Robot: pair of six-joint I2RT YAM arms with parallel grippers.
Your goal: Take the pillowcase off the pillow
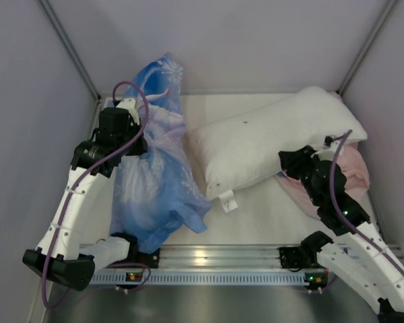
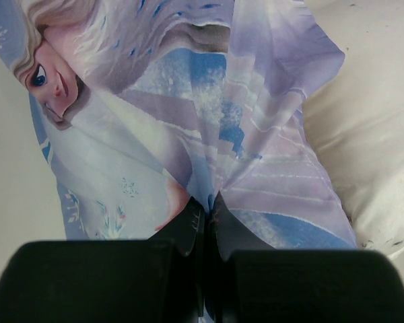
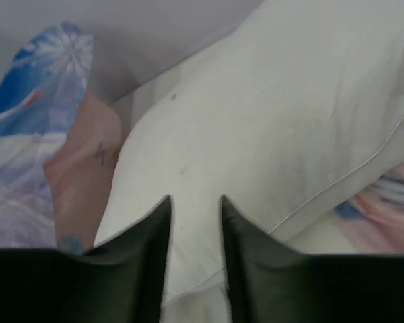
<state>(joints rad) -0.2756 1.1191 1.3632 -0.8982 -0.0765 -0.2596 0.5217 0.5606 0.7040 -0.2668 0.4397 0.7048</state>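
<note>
The light blue pillowcase (image 1: 158, 182) hangs limp at the left, its lower end bunched on the table; the princess print fills the left wrist view (image 2: 188, 121). My left gripper (image 1: 140, 149) is shut on a fold of it (image 2: 209, 202). No pillow shows inside it. A bare white pillow (image 1: 269, 145) with tiny dark specks lies at centre right, a small white tag (image 1: 226, 200) at its near corner. My right gripper (image 1: 291, 165) is open at the pillow's near edge, its fingertips apart over the white fabric (image 3: 194, 202). The case's pale pink side (image 3: 84, 168) lies beside the pillow (image 3: 276, 121).
A pink fabric bundle (image 1: 355, 173) lies under the pillow's right end against the right wall; it shows pink and blue in the right wrist view (image 3: 384, 202). Grey walls close in the left, back and right. A metal rail (image 1: 209, 256) runs along the near edge.
</note>
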